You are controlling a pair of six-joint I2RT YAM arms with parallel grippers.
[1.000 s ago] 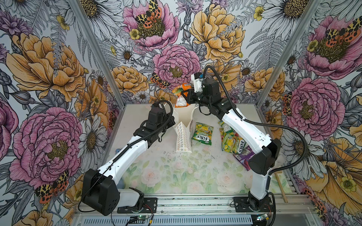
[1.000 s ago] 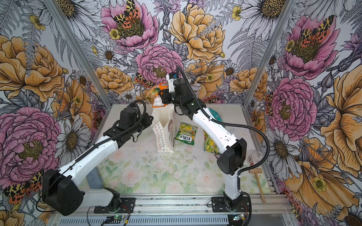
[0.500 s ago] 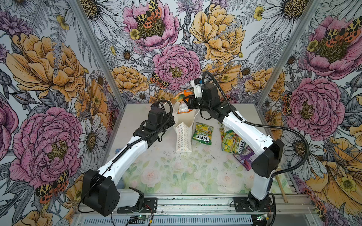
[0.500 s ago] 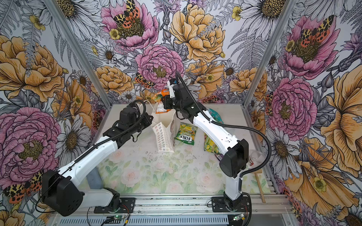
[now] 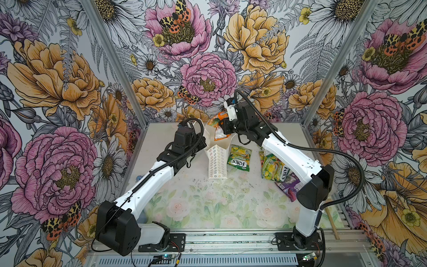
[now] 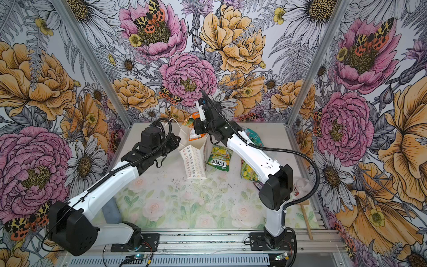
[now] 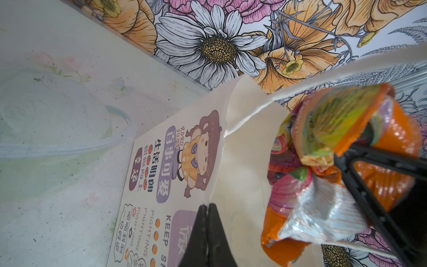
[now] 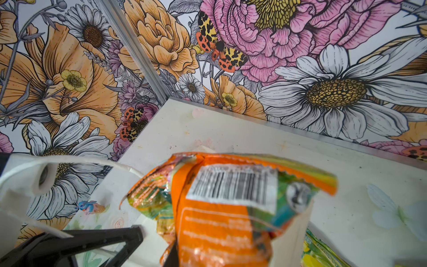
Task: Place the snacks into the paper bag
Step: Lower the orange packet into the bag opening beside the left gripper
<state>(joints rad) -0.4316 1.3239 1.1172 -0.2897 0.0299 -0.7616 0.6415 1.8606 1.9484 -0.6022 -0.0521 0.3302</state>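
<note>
Right gripper (image 5: 223, 126) has come down and a touch nearer since the earlier frame. That brings the orange packet (image 5: 218, 133) from above the bag down to its mouth. Left arm and everything lying on the table (image 5: 208, 208) unchanged.

Step in hand: putting one snack in. Right jaws are clamped on the upper part of the orange packet. It hangs with its silvery lower end at or just inside the open top of the paper bag (image 5: 216, 161); how deep, can't tell, the near wall hides it. Bag stands upright mid-table, flower-print face toward the near side. Left gripper (image 7: 208, 215) has its fingers pressed together on the bag's left wall at the rim, apparently steadying the bag and keeping the mouth open.

Not yet bagged:
- green-yellow packet (image 5: 239, 157), flat just right of the bag
- second green-yellow packet (image 5: 275, 171) and purple packet (image 5: 288, 188), further right, partly under the right arm
- teal packet (image 6: 253, 136), far right

Next move, my read: lower a little more so the packet clears the rim, then part the right jaws and let it fall. Withdraw straight up so the fingers don't snag the cord handle (image 8: 74, 159). Left should keep pinching, since the bag looks light and narrow and would likely tip. After that the nearest green-yellow packet is the obvious pick.
</note>
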